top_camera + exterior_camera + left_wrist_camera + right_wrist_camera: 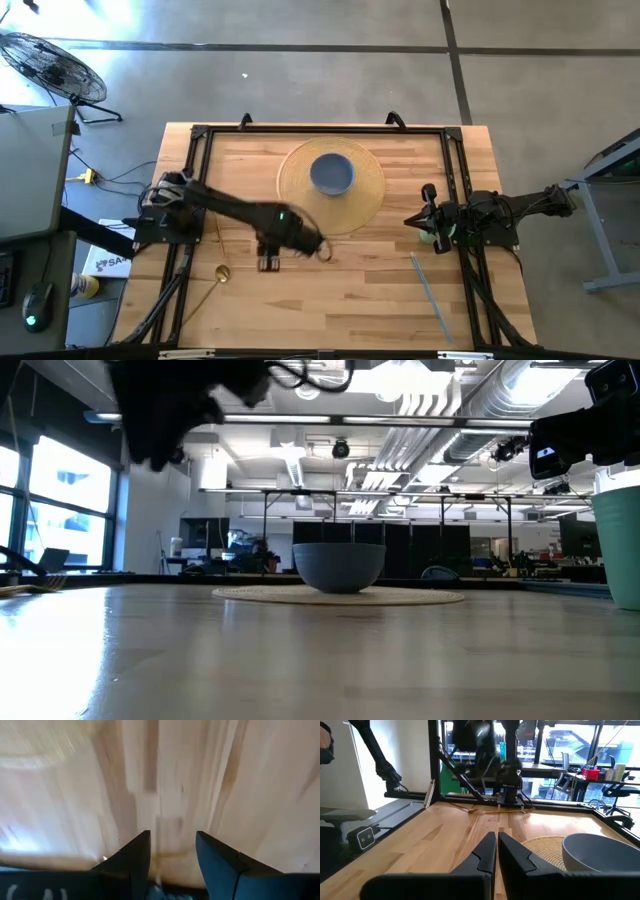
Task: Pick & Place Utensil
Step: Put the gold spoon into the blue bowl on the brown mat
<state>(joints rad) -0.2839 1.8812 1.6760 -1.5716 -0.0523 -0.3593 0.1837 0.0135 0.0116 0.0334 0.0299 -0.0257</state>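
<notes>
Nothing is picked yet. Near the front edge, left of the bowl [332, 173], the gold spoon [213, 280] lies untouched on the table [360, 300]; the left gripper [269, 263] hangs spread and empty between them; the right gripper [412, 220], closed and empty, waits beyond the bowl's placemat [370, 200].

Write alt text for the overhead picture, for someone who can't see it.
Seen from above, the left hand hangs open over a wooden table, with a gold spoon lying nearby. A blue bowl sits on a round woven mat; the right hand waits shut at the table's right side.
</notes>
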